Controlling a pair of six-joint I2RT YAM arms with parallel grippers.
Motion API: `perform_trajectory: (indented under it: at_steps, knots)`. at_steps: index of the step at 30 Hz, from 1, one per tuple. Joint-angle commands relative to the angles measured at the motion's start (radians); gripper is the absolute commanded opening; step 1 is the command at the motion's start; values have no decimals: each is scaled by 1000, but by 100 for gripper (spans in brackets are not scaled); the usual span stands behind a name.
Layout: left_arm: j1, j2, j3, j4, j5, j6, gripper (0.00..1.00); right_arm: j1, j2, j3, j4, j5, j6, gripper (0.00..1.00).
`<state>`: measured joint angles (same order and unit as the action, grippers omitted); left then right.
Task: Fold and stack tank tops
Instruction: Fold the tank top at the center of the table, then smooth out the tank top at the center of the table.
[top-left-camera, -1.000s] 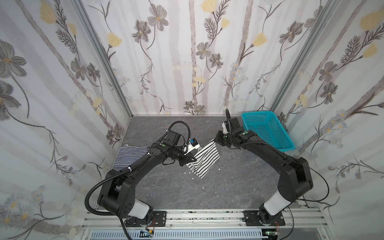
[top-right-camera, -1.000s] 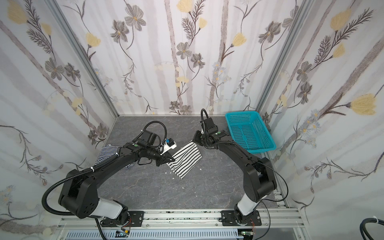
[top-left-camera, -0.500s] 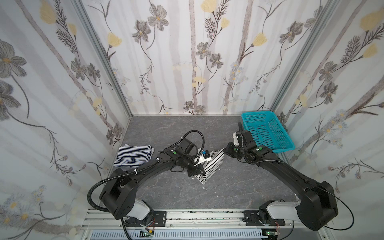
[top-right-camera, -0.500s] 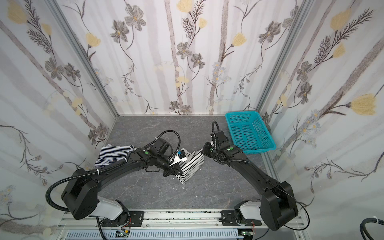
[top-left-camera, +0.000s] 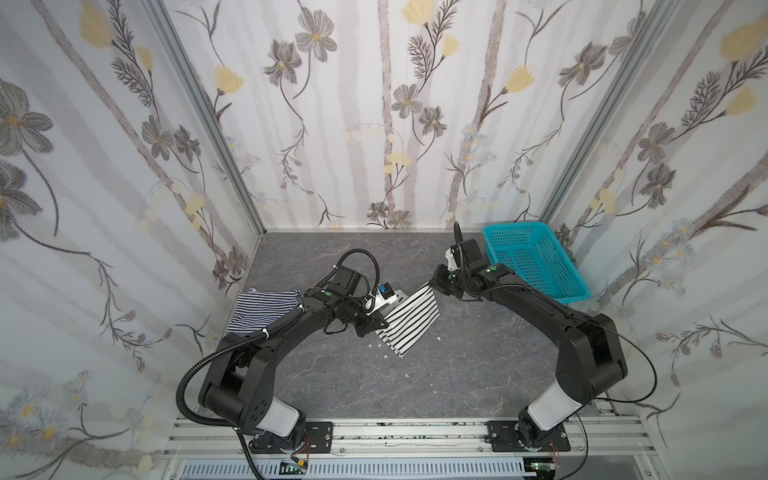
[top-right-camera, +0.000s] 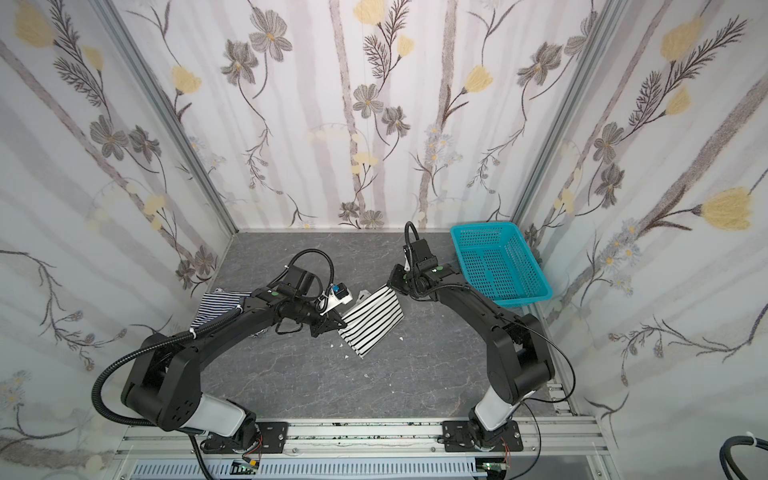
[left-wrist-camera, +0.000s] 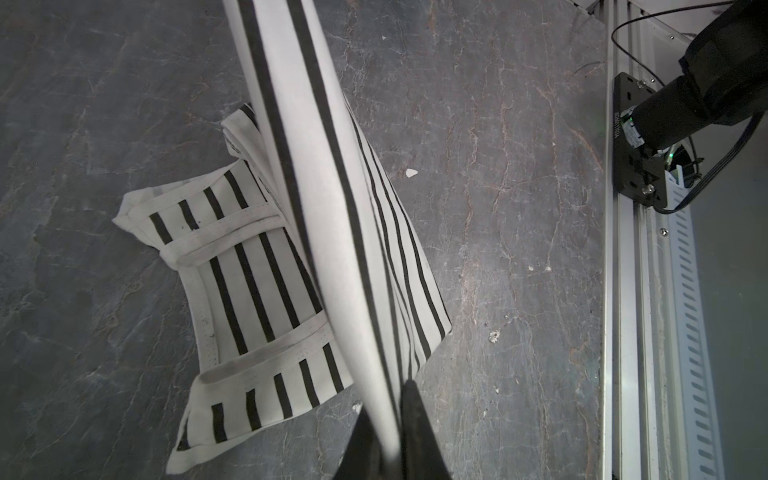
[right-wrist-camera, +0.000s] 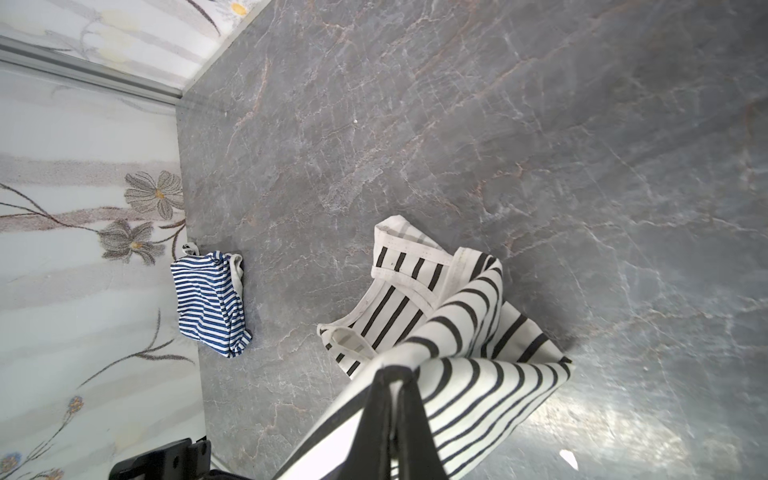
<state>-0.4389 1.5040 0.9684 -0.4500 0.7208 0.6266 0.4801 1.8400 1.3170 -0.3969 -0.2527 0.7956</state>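
The left fingers (left-wrist-camera: 417, 432) are pressed together on an edge of the wide-striped tank top (top-left-camera: 409, 322), pinching the cloth. The right fingers (right-wrist-camera: 374, 424) pinch another corner of it, the corner closest to the turquoise basket (top-left-camera: 536, 266). Between the two grips the cloth hangs lifted off the worktop (top-left-camera: 457, 374), and its strap end lies crumpled on the surface. This top is near the basket, on its side toward the worktop's middle. The navy-striped tank top (top-left-camera: 266, 309) lies folded well apart from the basket, by the opposite wall.
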Motion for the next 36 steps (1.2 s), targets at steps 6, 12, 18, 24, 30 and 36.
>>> perform_trajectory:
  at_steps: [6,12,18,24,30,36]
  knots:
    - [151,93,60,-30,28,100,9,7,181,192,17,12,-36,0]
    - [235,270,183,-29,-15,102,22,6,355,323,56,-48,-33,2]
    - [272,438,317,-26,-30,54,24,-3,477,416,120,-88,7,5]
    - [272,464,316,-26,-53,46,19,-15,532,476,119,-129,12,39]
    - [276,455,304,15,-103,-13,34,-5,468,434,111,-81,-44,50]
    - [276,433,283,97,-183,-86,38,29,460,387,115,-78,-62,24]
